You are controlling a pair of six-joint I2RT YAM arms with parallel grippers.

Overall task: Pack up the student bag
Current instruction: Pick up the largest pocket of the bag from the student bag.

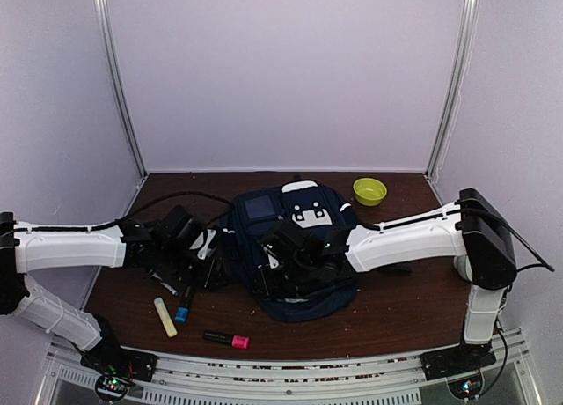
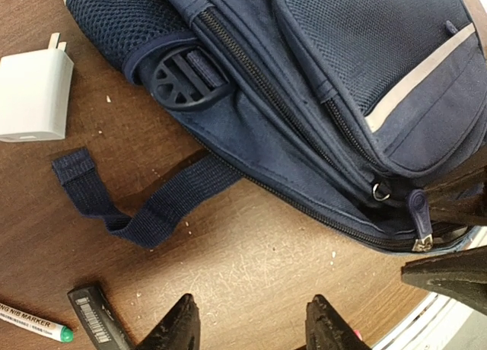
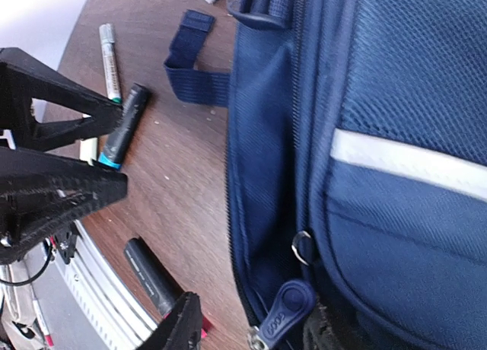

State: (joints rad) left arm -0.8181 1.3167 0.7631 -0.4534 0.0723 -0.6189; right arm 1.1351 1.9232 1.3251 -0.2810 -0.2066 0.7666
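Now | left end effector [image 2: 251, 323] beside student bag [image 2: 319, 84] | right end effector [image 3: 255, 327] atop

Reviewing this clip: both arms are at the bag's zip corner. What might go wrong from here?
1. The zipper pull lies off-centre between the open fingers of the right gripper; closing may miss it or pinch fabric.
2. The left gripper is open over the table, not holding the student bag, so tugging the zip could drag the whole bag into the markers beside it.
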